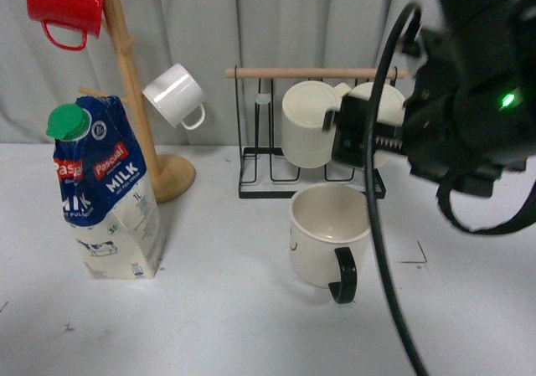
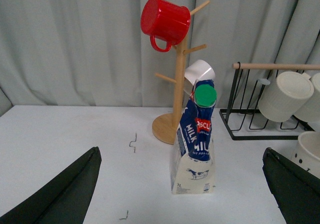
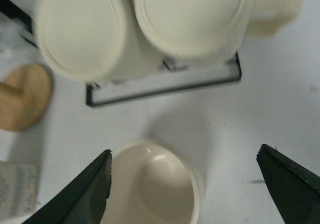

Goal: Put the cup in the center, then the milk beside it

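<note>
The cup (image 1: 327, 229), cream with a black handle, stands upright on the white table in front of the rack. A small black corner mark (image 1: 416, 263) lies to its right. In the right wrist view my right gripper (image 3: 184, 154) hangs open above the cup (image 3: 155, 184), whose rim sits by one finger with nothing held. The right arm (image 1: 473, 100) fills the upper right of the front view. The milk (image 1: 105, 192) stands upright at the left. My left gripper (image 2: 181, 153) is open, facing the milk (image 2: 195, 149) from a distance. The cup (image 2: 310, 154) shows at that view's edge.
A wooden mug tree (image 1: 134, 83) behind the milk carries a red mug (image 1: 65, 3) and a small white mug (image 1: 174, 95). A black wire rack (image 1: 268, 188) with a wooden bar holds ribbed cream mugs (image 1: 310, 125) just behind the cup. A grey curtain closes off the back.
</note>
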You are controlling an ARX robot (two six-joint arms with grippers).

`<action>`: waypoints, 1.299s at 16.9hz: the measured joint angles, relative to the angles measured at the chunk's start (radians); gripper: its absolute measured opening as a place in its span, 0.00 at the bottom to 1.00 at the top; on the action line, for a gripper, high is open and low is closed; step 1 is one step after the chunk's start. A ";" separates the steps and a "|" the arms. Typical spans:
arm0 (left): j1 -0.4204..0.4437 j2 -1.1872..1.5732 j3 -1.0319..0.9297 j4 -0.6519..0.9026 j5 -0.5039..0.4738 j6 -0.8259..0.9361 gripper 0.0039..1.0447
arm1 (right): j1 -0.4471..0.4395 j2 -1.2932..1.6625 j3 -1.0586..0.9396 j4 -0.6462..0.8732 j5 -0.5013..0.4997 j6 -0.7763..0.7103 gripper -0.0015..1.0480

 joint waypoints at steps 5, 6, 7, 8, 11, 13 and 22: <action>0.000 0.000 0.000 0.000 0.000 0.000 0.94 | -0.117 -0.417 -0.302 0.511 0.095 -0.265 0.69; 0.000 0.000 0.000 0.000 0.000 0.000 0.94 | -0.175 -0.552 -0.419 0.512 0.080 -0.350 0.57; 0.000 0.000 0.000 0.000 0.000 0.000 0.94 | -0.212 -0.668 -0.502 0.471 0.061 -0.385 0.47; 0.000 0.000 0.000 0.000 0.000 0.000 0.94 | -0.219 -0.763 -0.565 0.435 0.050 -0.406 0.38; 0.000 0.000 0.000 0.000 0.000 0.000 0.94 | -0.197 -1.104 -0.765 0.275 0.043 -0.432 0.09; 0.000 0.000 0.000 0.000 0.000 0.000 0.94 | -0.255 -1.355 -0.882 0.123 -0.023 -0.441 0.02; 0.000 0.000 0.000 0.000 0.000 0.000 0.94 | -0.348 -1.854 -1.073 -0.090 -0.102 -0.441 0.02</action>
